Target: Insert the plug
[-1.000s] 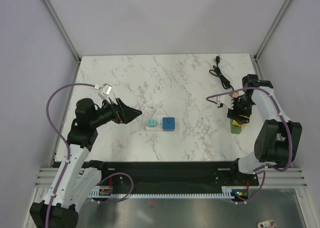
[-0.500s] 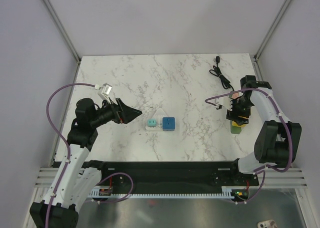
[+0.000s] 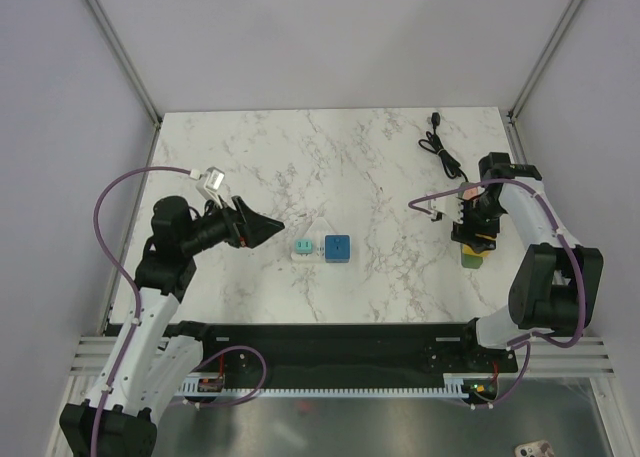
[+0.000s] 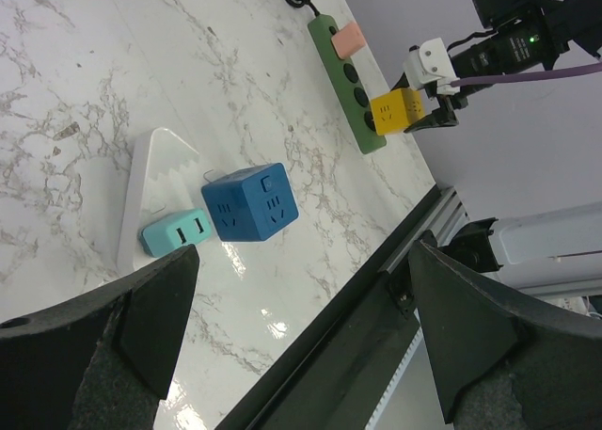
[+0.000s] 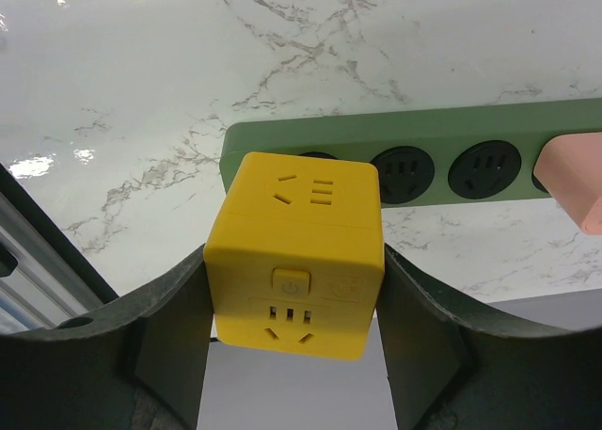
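Right wrist view gives us the clearest look: the right gripper (image 5: 296, 303) is clamped on the yellow cube plug (image 5: 299, 251), with its dark fingers (image 5: 165, 336) pressed against the cube's two opposite sides. The cube sits over the end socket of the green power strip (image 5: 451, 134), which lies flat on the marble table (image 5: 141, 72). It hides most of that socket, so we cannot tell whether its prongs are fully in. Beside it along the strip we see two free round sockets, and then a pink plug (image 5: 576, 181) at the frame's edge.

From the left wrist view we see the same strip from the side, with the yellow cube touching or just above its near end and the pink plug at its far end. The left gripper (image 4: 306, 249) hangs above the table with its fingers spread wide and nothing between them. Below it stand a blue cube (image 4: 250, 201) and a teal adapter (image 4: 173, 233), side by side on a white power strip.

From the top view we place that small group near the middle of the table, just to the right of the left gripper's tip. The green power strip and right gripper are well apart from it, at the right edge. A black cord (image 3: 443, 149) lies coiled near the far right corner.
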{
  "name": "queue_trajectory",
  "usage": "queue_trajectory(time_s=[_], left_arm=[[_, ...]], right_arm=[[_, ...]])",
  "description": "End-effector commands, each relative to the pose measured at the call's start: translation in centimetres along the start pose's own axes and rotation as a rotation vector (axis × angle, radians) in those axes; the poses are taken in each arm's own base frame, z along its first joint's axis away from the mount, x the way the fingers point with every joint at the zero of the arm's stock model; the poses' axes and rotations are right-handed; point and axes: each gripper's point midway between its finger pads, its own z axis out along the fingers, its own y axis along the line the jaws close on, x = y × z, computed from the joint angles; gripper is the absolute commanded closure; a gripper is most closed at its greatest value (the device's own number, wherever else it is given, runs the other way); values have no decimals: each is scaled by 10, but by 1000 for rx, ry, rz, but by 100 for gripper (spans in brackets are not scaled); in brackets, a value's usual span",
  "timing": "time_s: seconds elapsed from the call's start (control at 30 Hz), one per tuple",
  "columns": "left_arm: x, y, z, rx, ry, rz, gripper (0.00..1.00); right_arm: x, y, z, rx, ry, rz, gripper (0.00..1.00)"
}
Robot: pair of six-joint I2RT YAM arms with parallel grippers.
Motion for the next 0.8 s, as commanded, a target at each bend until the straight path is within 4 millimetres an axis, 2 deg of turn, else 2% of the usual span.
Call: queue_trajectory(time_s=[0.0, 0.2, 0.37, 0.5, 0.57, 0.77], left_arm=[[-5, -9, 0, 45, -7, 8, 0], [-4, -9, 0, 49, -2, 6, 0], [-2, -6, 2, 49, 14, -5, 0], [-4, -6, 2, 42, 1, 3, 0], [-5, -6, 1, 36, -6, 9, 0], [-5, -3, 2, 29, -4, 5, 0]], right_arm=[[-7, 9, -5, -21, -32, -9, 100], [-9, -1, 5, -54, -32, -6, 100], [-3, -3, 13, -70, -15, -12, 100], [-1, -10, 28, -103, -15, -8, 100], [-6, -15, 31, -98, -54, 17, 100], [-3, -21, 40, -42, -186, 122, 100]])
